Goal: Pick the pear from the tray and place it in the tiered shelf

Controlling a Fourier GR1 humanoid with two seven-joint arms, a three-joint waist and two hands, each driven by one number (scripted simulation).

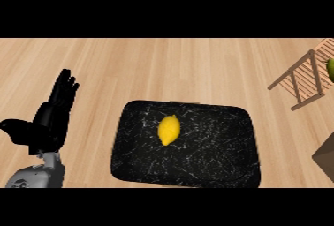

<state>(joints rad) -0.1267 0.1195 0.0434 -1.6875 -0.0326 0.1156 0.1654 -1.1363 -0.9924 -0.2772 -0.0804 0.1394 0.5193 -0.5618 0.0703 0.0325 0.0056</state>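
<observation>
Nearest, at the lower left, the left hand (47, 126) rests open just left of the tray (212, 152), fingers straight and pointing up, thumb spread, holding nothing. The right hand is out of view. A pale wooden counter (163, 66) spans the whole scene. On it sits the black marbled tray, and the slatted wooden tiered shelf (303, 79) stands well off to the tray's upper right. The yellow pear (169, 129) lies on its side a little left of the tray's middle. It looks light and stiff, with smooth skin likely to slip or roll. I would grasp it across its widest part, with fingers and thumb on opposite flanks.
</observation>
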